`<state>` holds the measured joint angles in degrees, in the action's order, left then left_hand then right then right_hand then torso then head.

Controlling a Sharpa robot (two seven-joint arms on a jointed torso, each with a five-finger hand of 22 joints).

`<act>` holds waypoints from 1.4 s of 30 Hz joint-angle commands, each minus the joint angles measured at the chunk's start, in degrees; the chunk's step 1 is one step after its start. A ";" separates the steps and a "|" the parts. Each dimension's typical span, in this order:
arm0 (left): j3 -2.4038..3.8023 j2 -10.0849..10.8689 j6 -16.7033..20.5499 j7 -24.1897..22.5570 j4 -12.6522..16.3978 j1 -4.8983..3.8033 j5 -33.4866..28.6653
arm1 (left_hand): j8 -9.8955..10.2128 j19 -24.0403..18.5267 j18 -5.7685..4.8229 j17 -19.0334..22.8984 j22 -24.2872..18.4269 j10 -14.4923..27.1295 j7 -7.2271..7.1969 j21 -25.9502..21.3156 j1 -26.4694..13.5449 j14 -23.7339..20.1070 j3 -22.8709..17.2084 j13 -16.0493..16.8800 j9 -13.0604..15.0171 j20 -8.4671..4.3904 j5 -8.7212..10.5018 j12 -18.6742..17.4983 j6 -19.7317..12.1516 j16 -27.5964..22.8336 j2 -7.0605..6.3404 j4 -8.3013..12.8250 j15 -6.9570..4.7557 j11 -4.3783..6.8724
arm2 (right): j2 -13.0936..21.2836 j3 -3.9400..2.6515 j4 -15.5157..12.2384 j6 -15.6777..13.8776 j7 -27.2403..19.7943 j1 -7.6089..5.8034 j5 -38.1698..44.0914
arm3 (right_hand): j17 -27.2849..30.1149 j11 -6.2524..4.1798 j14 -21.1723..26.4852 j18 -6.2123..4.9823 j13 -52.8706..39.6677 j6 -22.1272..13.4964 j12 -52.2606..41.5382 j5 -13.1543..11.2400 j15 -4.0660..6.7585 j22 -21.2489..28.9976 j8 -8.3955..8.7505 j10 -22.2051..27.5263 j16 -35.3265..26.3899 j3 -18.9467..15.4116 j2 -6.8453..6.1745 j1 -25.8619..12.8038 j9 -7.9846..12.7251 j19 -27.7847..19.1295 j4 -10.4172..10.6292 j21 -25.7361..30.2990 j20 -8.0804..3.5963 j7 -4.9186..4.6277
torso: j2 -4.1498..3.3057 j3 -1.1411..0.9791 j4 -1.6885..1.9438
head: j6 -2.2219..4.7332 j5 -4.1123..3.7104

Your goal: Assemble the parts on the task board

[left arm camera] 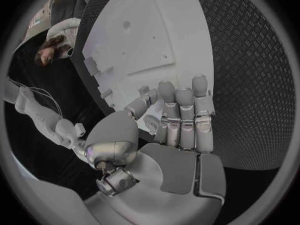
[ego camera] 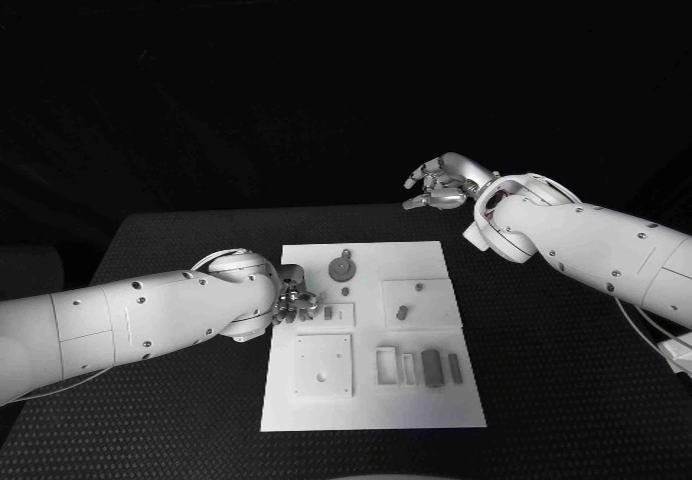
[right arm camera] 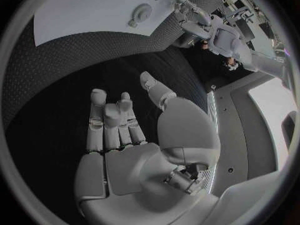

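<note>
The white task board (ego camera: 433, 250) lies in the middle of the table. On it are a round grey part with a tab (ego camera: 342, 268), two small parts (ego camera: 402, 312) near the middle, a square plate (ego camera: 323, 365) and a row of upright blocks (ego camera: 431, 367). My left hand (ego camera: 293, 295) is at the board's left edge, next to small parts (ego camera: 333, 313). Its fingers (left arm camera: 181, 120) are curled down over the board (left arm camera: 144, 40), closed partway, most likely on one of them. My right hand (ego camera: 440, 183) hangs raised beyond the board's far right corner, fingers (right arm camera: 109, 120) spread and empty.
The black table (ego camera: 562, 370) has bare room on both sides of the board and in front of it. The right wrist view shows the board (right arm camera: 87, 10), the round part (right arm camera: 142, 12) and my left hand (right arm camera: 194, 22) beyond the table.
</note>
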<state>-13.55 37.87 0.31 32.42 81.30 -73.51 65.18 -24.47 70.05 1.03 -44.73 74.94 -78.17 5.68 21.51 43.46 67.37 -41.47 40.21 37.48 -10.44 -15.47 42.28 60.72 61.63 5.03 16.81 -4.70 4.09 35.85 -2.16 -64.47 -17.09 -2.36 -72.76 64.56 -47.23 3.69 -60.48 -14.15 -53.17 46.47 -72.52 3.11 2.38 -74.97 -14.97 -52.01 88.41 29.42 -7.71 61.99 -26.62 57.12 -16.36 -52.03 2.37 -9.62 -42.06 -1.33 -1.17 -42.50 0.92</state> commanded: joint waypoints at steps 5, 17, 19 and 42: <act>-0.17 -0.40 -0.94 -0.54 -0.06 0.32 -0.14 | -0.64 0.01 1.60 0.23 1.48 0.16 -4.66 0.62 -0.16 0.11 -0.43 0.09 0.14 -0.21 -0.66 0.53 6.22 0.79 0.59 0.09 -0.29 0.90 | -0.10 -0.02 -0.03 0.68 -0.48 0.04 0.04 | 0.07 0.04 0.36 -0.85 0.10 -0.01 -0.20 -0.23 0.03 -0.86 -0.02 0.18 -0.31 -0.13 0.55 0.16 0.06 0.05 -0.06 0.35 -0.04 -0.52 | -0.02 0.04 0.03 | 0.02 0.01; -0.16 -0.54 -2.31 -0.22 -0.25 0.32 -0.69 | -1.27 0.02 1.76 0.66 1.48 0.02 -4.86 1.72 -0.39 0.16 -0.94 0.09 0.47 -0.31 -1.32 1.36 6.32 1.90 0.54 0.09 -0.40 1.08 | -0.10 -0.02 0.01 0.77 -0.45 0.06 0.04 | 0.08 0.04 0.37 -0.85 0.11 -0.01 -0.20 -0.23 0.03 -0.86 -0.03 0.19 -0.31 -0.12 0.57 0.20 0.07 0.05 -0.06 0.36 -0.04 -0.52 | 0.00 0.03 0.02 | -0.05 -0.03; -0.16 -0.44 -2.43 -0.15 -0.30 0.32 -0.68 | -1.32 0.00 1.77 0.70 1.48 0.00 -4.87 1.82 -0.41 0.15 -0.99 0.09 0.50 -0.31 -1.39 1.44 6.32 2.00 0.57 0.09 -0.40 1.09 | -0.07 -0.02 0.00 0.79 -0.44 0.06 0.04 | 0.08 0.04 0.37 -0.85 0.11 -0.01 -0.21 -0.23 0.03 -0.86 -0.03 0.19 -0.31 -0.12 0.57 0.21 0.07 0.05 -0.07 0.36 -0.04 -0.52 | 0.00 0.03 0.06 | -0.11 -0.03; -0.16 -0.17 -2.47 0.73 -0.30 0.32 1.07 | -3.18 0.16 2.12 1.77 1.46 -0.51 -5.43 4.73 -1.31 0.51 -2.15 -0.02 1.29 -0.63 -3.92 3.57 6.69 4.73 0.57 0.07 -0.76 1.63 | -0.03 -0.02 0.00 0.97 -0.50 0.06 0.04 | 0.09 0.04 0.38 -0.85 0.14 -0.02 -0.22 -0.23 0.03 -0.87 -0.03 0.20 -0.32 -0.12 0.58 0.26 0.08 0.05 -0.07 0.38 -0.04 -0.52 | -0.02 0.04 0.10 | -0.17 -0.05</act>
<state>-13.53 37.77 -0.53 32.54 80.87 -73.44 65.75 -27.35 70.27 1.08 -43.04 74.92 -78.67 5.57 26.01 42.02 67.87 -42.24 40.25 38.82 -10.64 -19.03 45.62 61.02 66.12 4.99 17.07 -5.20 4.59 35.80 -2.16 -64.43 -16.91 -2.36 -72.74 64.56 -47.24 3.69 -60.50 -14.54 -53.09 46.55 -72.52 3.11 2.37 -74.97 -14.97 -52.01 88.41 29.42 -7.54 62.16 -26.63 57.11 -16.36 -52.03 2.38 -9.77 -42.07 -1.27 -1.13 -42.70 0.94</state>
